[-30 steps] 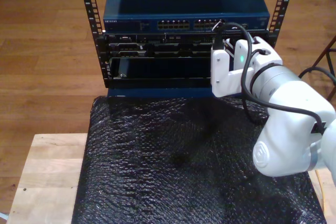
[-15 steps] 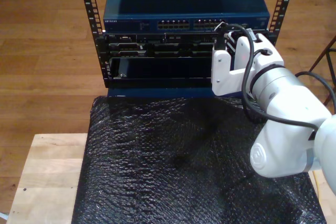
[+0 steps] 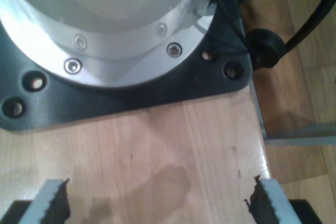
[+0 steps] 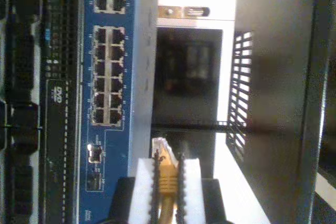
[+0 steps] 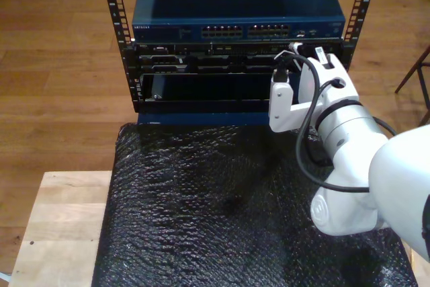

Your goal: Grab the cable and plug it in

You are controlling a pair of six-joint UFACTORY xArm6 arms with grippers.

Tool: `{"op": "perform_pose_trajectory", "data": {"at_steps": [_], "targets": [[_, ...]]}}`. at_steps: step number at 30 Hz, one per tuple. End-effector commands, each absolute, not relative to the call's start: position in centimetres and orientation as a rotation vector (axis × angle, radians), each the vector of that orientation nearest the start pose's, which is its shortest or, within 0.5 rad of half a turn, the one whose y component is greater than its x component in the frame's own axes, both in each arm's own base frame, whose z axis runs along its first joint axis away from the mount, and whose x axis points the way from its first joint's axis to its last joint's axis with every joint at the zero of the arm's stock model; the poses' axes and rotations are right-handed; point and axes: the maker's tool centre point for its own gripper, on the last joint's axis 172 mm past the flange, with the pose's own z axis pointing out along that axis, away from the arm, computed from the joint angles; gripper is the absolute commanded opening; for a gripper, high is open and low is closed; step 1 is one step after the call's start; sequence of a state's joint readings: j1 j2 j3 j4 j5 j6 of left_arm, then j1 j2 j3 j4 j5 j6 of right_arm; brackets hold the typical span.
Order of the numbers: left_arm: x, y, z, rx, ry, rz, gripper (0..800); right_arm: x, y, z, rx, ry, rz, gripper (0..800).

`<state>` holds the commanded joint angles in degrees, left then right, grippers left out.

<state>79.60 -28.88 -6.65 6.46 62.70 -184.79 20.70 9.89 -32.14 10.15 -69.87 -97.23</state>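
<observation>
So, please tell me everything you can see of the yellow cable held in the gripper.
The cable is thin and yellow-orange, ending in a small clear plastic plug. My second gripper is shut on it just behind the plug, its white pads pressing both sides. The plug points toward the blue switch, close to its port rows but not inserted. The rest of the cable is hidden behind the gripper.
</observation>
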Motion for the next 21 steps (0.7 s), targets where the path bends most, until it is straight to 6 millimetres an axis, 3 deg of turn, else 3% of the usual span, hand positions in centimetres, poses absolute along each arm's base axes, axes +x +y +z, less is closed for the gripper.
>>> {"op": "perform_pose_trajectory", "data": {"at_steps": [4, 9, 17, 21], "targets": [[-0.1, 12.0, 3.5, -2.281, 2.716, -0.395, 800, 54.5, 15.3, 34.8, 0.99, 1.278, 1.354, 0], [-0.1, 12.0, 3.5, -2.281, 2.716, -0.397, 800, 54.7, 16.5, 35.2, 0.974, 1.264, 1.38, 0], [-0.1, 12.0, 3.5, -2.281, 2.716, -0.397, 800, 55.4, 17.1, 33.8, 0.962, 1.253, 1.382, 0], [-0.1, 12.0, 3.5, -2.281, 2.716, -0.397, 800, 55.4, 15.2, 32.3, 1.004, 1.204, 1.341, 0]]}}
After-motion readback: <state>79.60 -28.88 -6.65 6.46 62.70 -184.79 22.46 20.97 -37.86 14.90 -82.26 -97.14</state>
